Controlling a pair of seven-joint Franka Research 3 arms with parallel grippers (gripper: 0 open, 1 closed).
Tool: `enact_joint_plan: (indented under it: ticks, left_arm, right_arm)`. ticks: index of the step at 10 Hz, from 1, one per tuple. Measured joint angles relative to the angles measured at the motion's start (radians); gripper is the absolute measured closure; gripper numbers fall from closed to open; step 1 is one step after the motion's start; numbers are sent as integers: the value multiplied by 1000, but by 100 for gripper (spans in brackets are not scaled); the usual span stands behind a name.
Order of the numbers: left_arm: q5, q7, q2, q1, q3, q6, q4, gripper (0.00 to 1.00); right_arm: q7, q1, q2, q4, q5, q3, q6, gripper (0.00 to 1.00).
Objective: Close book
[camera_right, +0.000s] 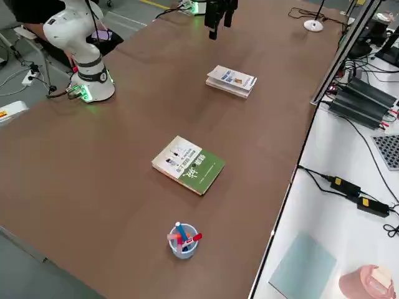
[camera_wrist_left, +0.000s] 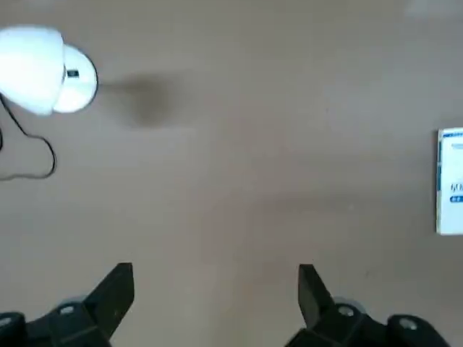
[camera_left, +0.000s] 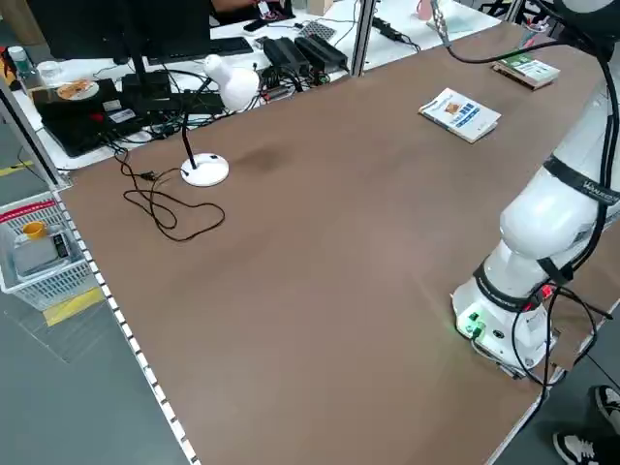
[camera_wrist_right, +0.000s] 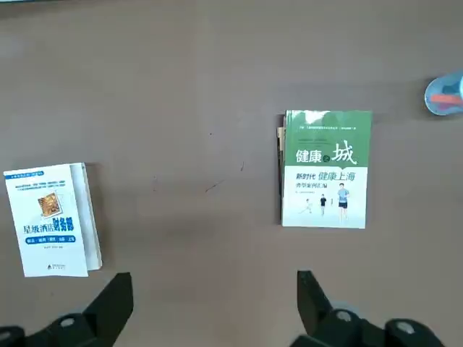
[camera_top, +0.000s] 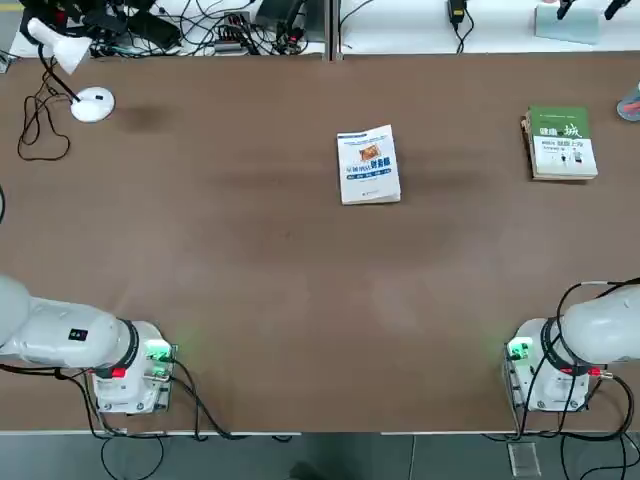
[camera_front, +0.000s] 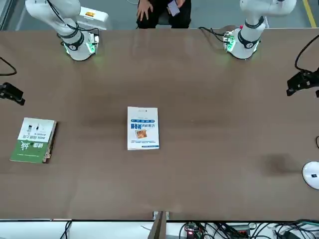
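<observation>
The white paperback book with blue title text (camera_wrist_left: 451,181) is running off the left wrist view's edge. The clear cup of pens (camera_wrist_right: 445,95) is getting clipped in the right wrist view, its contents blurring.

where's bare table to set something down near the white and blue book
Bare brown table lies all around the white and blue book: a wide patch between it and the desk lamp, another between it and the green-and-white book, and the broad strip toward the arm bases. It is crowded only at the far corners, by the pen cup and by the desk lamp with its cable.

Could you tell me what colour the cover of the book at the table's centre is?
The book has a white cover with blue text and a small orange picture, clearest in the right wrist view.
</observation>
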Motion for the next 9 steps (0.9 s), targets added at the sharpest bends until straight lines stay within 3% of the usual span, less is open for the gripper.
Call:
enact_joint_plan:
  ticks: [9]
  left_arm:
    - [0, 0, 0, 1, 5, -13, 0, 0]
  right_arm:
    - [0, 0, 0, -10, -1, 4, 13, 0]
